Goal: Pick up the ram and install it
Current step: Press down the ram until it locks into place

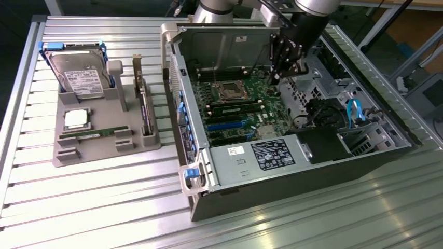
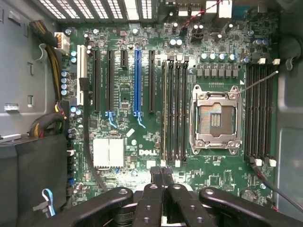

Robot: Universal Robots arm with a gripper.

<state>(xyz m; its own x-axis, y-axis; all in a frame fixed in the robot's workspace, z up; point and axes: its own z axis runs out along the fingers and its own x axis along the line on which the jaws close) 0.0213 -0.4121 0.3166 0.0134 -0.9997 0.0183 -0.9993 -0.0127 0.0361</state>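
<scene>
The end effector [image 2: 162, 176] hangs over the motherboard [image 2: 156, 118] inside the open computer case [image 1: 291, 155], its fingers pressed together with nothing between them. The arm reaches down from above the case's far side. The ram [image 1: 90, 135] lies in the grey holder tray [image 1: 104, 150] on the table [image 1: 104, 207], towards the exterior view's left, well apart.

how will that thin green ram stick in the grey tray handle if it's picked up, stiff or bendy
The ram is a slim, flat circuit board, so it is probably stiff and light for its length. Being so thin, it could well crack or flex if squeezed hard. It lies low between raised blocks of the grey tray, so a sideways push would likely jam rather than slide it.
</scene>
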